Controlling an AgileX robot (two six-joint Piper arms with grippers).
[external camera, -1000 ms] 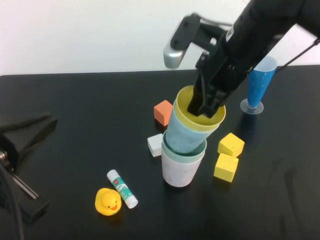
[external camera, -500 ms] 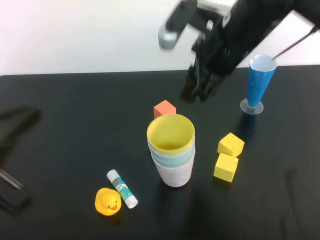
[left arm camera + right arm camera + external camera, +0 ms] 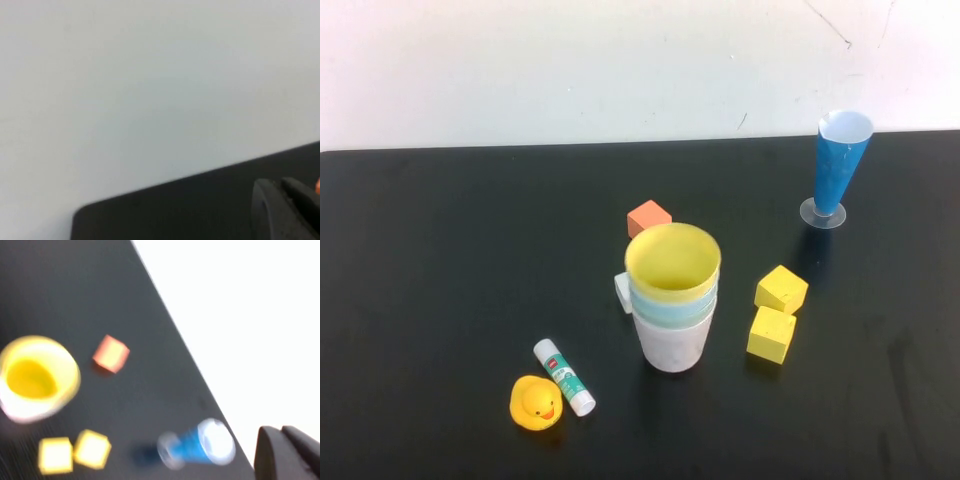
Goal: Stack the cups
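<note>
High view: upright nested cups (image 3: 671, 300), yellow innermost.

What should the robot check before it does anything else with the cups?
1. Cups nested in one stack, yellow cup on top: ok.
2. Stack standing upright on the table: ok.
3. White block touching the stack: cannot tell.
4. Left pincer away from the stack: ok, absent from the high view.
5. Right pincer away from the stack: ok, raised above the table.
6. Pincers open: no, both shut.
</note>
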